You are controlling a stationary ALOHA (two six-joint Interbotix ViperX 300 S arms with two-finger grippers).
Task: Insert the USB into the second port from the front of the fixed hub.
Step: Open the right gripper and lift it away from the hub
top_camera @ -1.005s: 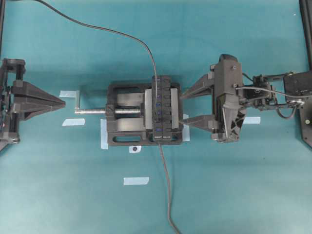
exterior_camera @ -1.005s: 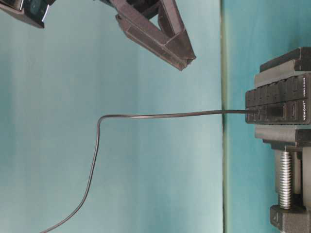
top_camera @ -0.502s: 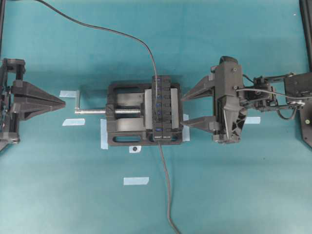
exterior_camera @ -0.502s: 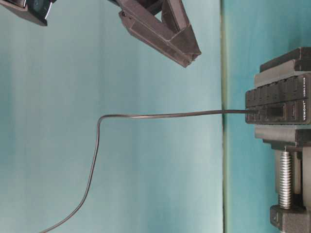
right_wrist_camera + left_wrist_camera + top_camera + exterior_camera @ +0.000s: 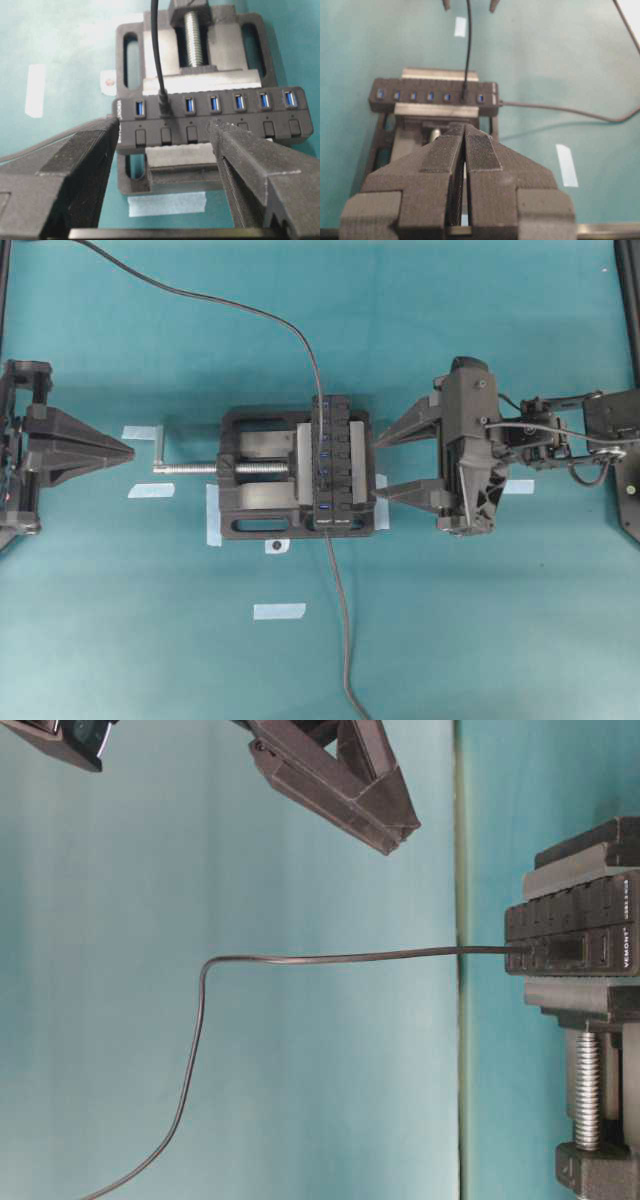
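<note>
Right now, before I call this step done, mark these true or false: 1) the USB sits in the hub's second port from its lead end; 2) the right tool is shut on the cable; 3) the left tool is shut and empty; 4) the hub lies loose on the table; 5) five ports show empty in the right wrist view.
1) True: the USB is seated in the second slot of the fixed hub.
2) False: the right tool is open, touching nothing.
3) True: the left tool is shut, holding nothing.
4) False: the hub is clamped in the vise.
5) False: six blue slots show empty.
</note>
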